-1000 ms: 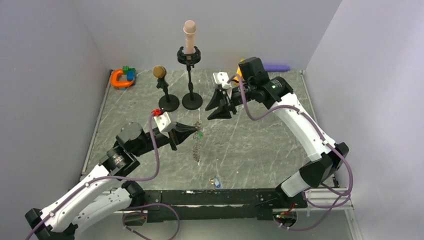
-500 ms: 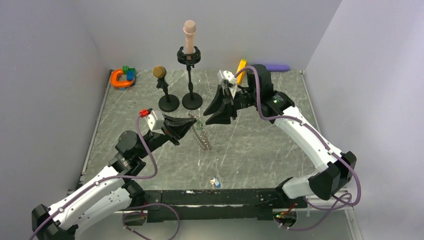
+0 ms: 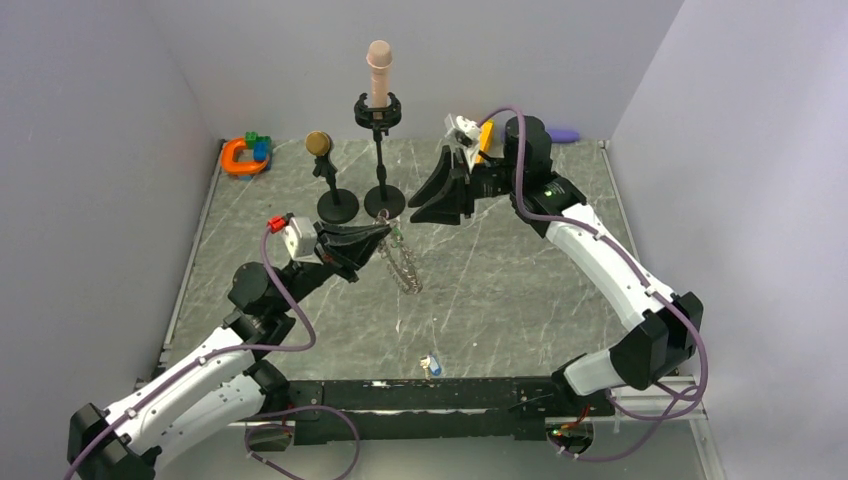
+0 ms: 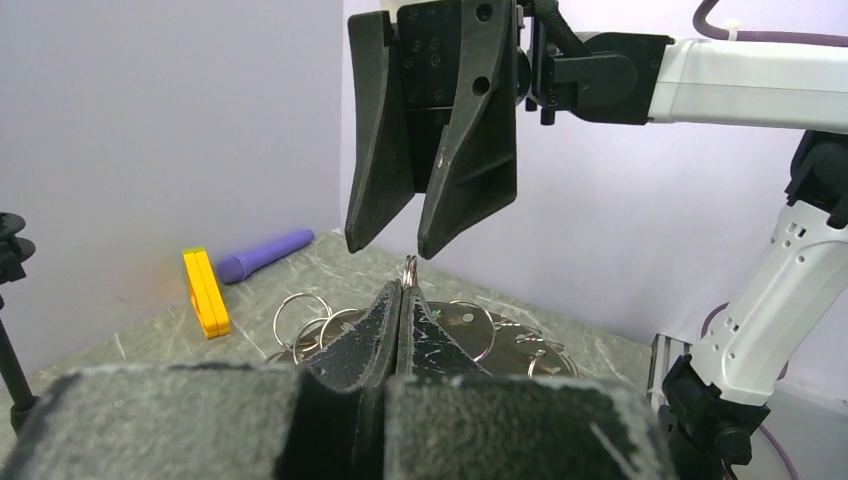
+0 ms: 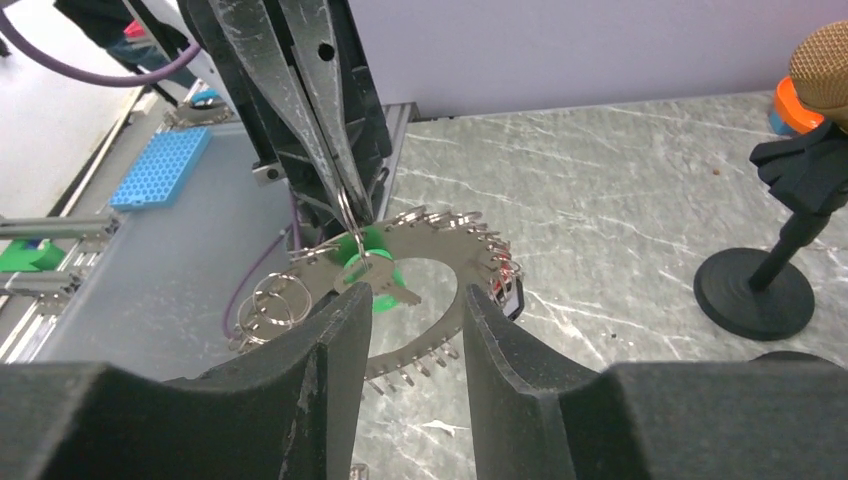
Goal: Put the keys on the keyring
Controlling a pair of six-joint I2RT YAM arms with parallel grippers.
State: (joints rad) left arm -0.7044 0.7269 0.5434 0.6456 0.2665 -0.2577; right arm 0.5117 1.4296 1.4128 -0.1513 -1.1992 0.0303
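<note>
The left tool (image 3: 386, 232) is pinching tight on a small wire loop at the rim of the keyring (image 3: 404, 268), holding that edge up off the bench (image 3: 520, 290). The green key (image 5: 365, 262) is dangling right there. The right tool (image 3: 414, 208) is hovering just beside it, standing open and gripping nothing.

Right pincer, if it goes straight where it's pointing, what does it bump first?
Probably the green key, dangling at the keyring that the left pincer holds up. In the right wrist view it sits just ahead of the open right pincer, near one finger. Depth is hard to judge.
</note>
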